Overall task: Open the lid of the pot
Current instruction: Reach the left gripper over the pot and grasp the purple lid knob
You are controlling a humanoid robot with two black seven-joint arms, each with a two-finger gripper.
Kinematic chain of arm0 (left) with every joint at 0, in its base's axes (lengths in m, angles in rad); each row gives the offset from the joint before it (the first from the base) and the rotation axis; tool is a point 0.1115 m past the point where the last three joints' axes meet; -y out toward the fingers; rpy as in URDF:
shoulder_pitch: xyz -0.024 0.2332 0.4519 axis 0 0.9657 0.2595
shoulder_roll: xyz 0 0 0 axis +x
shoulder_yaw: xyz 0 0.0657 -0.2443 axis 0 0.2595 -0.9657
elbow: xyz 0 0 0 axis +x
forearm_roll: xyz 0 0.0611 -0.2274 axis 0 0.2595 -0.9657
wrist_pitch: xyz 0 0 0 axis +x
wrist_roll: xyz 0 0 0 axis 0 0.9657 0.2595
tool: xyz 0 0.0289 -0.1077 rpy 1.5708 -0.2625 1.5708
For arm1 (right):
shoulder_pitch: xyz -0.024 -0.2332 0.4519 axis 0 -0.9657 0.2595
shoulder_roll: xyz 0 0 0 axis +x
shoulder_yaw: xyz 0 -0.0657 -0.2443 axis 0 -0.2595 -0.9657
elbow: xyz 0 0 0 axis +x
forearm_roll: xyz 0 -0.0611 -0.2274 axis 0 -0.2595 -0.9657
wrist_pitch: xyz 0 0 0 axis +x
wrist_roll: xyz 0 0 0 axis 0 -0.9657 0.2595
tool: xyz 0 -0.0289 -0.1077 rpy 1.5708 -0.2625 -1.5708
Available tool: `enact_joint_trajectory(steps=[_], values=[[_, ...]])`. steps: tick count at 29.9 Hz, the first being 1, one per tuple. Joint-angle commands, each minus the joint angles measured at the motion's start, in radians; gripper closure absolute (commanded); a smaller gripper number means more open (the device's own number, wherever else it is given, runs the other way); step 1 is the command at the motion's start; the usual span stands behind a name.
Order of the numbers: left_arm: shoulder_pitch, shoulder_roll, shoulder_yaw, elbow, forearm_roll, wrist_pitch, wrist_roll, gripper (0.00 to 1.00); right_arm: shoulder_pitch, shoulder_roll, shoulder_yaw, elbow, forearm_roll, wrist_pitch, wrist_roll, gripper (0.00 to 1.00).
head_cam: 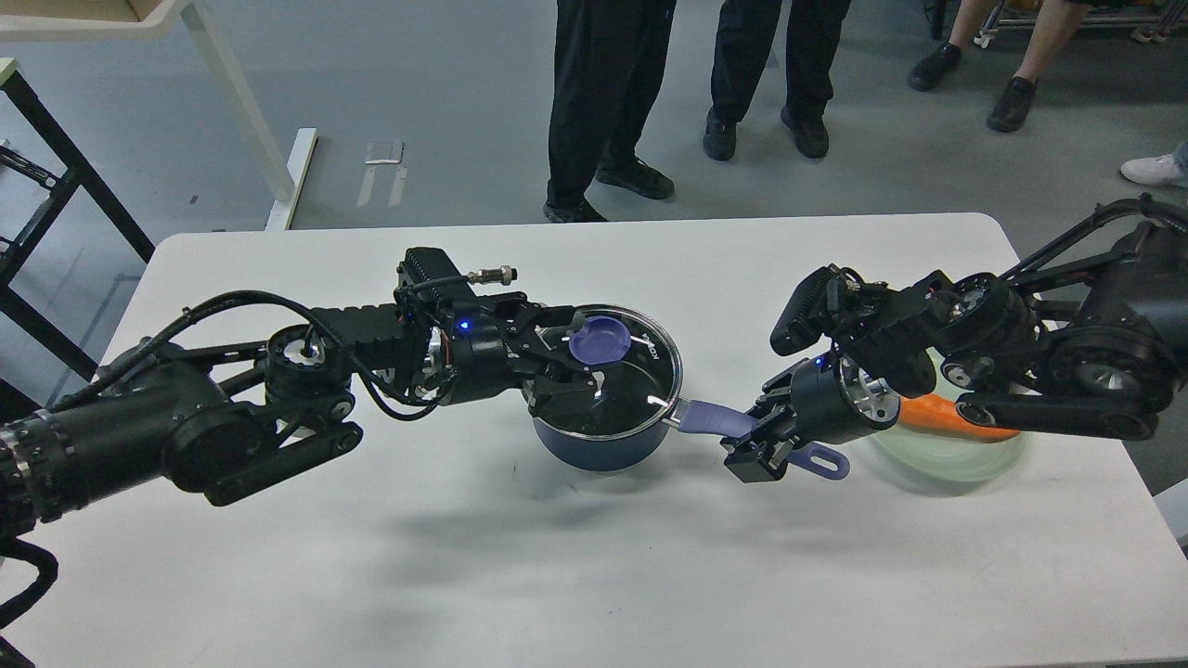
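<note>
Left pincer (568,357) at one lid (620,371), one pot (603,443)

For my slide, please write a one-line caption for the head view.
Left gripper at the lid knob; right gripper clamps the pot handle.

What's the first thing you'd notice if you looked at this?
Two big black robot arms meet over a dark blue pot in the middle of the white table. The left gripper is at the purple knob of the glass lid, while the right gripper is closed around the pot's long handle. Behind the right arm, something orange lies on a pale green plate.
</note>
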Motion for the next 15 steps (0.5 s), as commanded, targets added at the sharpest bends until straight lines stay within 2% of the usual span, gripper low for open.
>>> enact_joint_trajectory(steps=[1, 4, 6, 10, 15], values=[[-0.002, -0.013, 0.02, 0.012, 0.0, 0.009, -0.001, 0.06, 0.0, 0.0, 0.0, 0.0, 0.001, 0.002, 0.0, 0.75], [-0.001, -0.016, 0.021, 0.029, 0.0, 0.018, -0.002, 0.07, 0.0, 0.0, 0.0, 0.0, 0.001, 0.002, 0.0, 0.75], [-0.002, -0.019, 0.021, 0.029, 0.001, 0.018, -0.002, 0.13, 0.002, 0.0, 0.0, 0.0, 0.001, 0.002, 0.0, 0.75], [-0.007, -0.018, 0.021, 0.031, 0.0, 0.018, -0.004, 0.3, 0.002, -0.001, 0.0, 0.0, 0.001, 0.002, 0.0, 0.75], [-0.01, -0.016, 0.02, 0.031, 0.0, 0.018, -0.007, 0.43, 0.002, 0.0, 0.0, 0.0, 0.001, 0.002, 0.0, 0.75]])
